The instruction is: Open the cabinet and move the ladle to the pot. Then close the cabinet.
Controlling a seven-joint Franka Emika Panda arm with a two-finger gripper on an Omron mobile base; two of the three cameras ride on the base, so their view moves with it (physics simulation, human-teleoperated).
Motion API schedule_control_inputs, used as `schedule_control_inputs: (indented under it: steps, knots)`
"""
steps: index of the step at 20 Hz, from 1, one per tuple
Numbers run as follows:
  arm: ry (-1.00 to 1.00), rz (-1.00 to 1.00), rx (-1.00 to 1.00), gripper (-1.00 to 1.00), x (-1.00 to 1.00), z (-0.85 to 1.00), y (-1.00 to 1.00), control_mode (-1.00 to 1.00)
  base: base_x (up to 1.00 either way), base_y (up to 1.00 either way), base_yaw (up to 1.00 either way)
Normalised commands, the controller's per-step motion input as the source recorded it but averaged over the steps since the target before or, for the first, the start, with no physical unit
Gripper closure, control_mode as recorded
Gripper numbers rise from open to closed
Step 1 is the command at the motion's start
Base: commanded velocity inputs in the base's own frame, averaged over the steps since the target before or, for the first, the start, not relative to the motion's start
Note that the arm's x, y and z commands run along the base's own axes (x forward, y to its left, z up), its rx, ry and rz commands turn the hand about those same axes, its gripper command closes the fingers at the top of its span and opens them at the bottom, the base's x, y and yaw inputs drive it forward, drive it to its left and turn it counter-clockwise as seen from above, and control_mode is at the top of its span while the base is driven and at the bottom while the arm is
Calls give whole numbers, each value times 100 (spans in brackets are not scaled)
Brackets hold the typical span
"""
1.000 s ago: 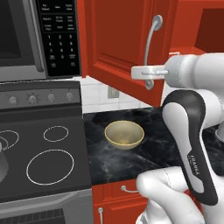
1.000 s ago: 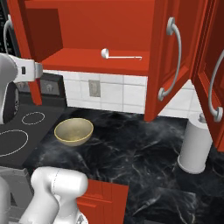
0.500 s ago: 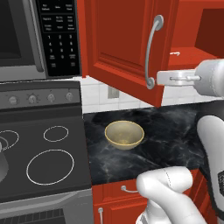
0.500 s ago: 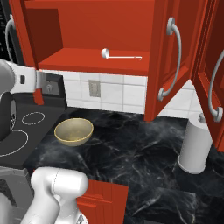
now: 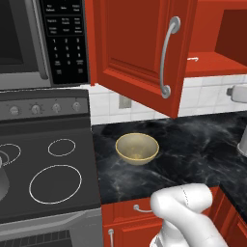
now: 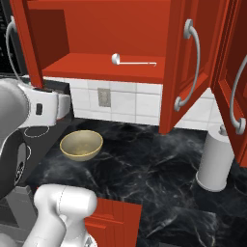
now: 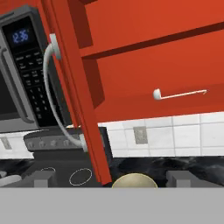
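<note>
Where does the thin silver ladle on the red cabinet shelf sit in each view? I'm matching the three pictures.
Left base view: thin silver ladle, a sliver at upper right, past the open door's edge.
Right base view: upper centre, lying on the shelf, bowl end left.
Hand view: right of centre, bowl end left.
Shared landmark: shallow yellowish bowl on the black counter below.

The microwave (image 7: 26,74) clock display reads roughly "2:35".
</note>
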Motion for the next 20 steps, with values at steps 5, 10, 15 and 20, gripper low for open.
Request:
schedule_control_inputs:
  steps: [5, 10, 15, 20]
  knots:
    - [1, 0, 8, -100, 40, 0, -26, -100, 0, 0, 0]
    - [0, 0, 13, -100, 56, -3, 0, -100, 0, 0, 0]
    - [-1, 1, 15, -100, 44, -8, 0, -100, 0, 0, 0]
    - [0, 2, 16, -100, 31, -1, 1, -100, 0, 0, 0]
